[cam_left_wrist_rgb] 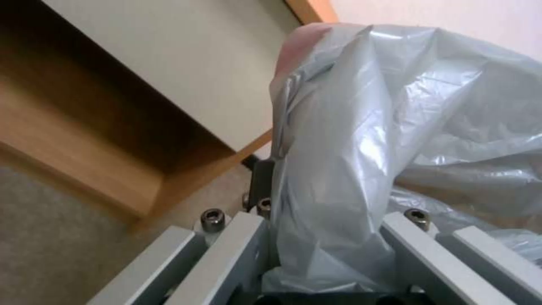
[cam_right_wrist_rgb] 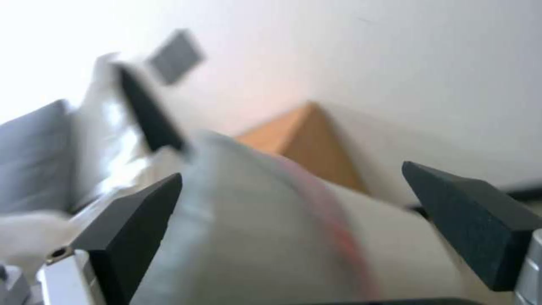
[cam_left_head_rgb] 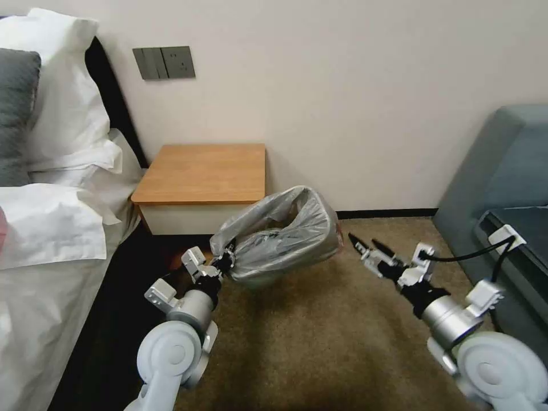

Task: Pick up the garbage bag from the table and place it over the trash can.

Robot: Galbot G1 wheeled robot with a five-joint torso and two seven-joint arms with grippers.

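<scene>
Brown carpet runs to a pale wall, with the table in the corner beside a bed with white pillows and a grey sofa on your right. You have the trash can held tilted above the carpet just in front of the table's right corner, mouth leaning up and toward the wall. The garbage bag is already draped over it, covering the rim and most of the outer wall (the can itself reads only as a shape under the plastic).

Left gripper: low at the near-left side of the can, touching the bag. In the left wrist view a gathered fold of the bag passes down between the gripper's two finger rails, and the fingers are closed on that fold. The pinkish rim edge shows at the top of the fold, with the table's white drawer front and lower shelf behind.

Right gripper: held above the carpet to the right of the can, near it but apart, pointing toward it. Its fingers stand wide apart with nothing between them; past them you see the bagged can, blurred, with the pink rim line across it.
</scene>
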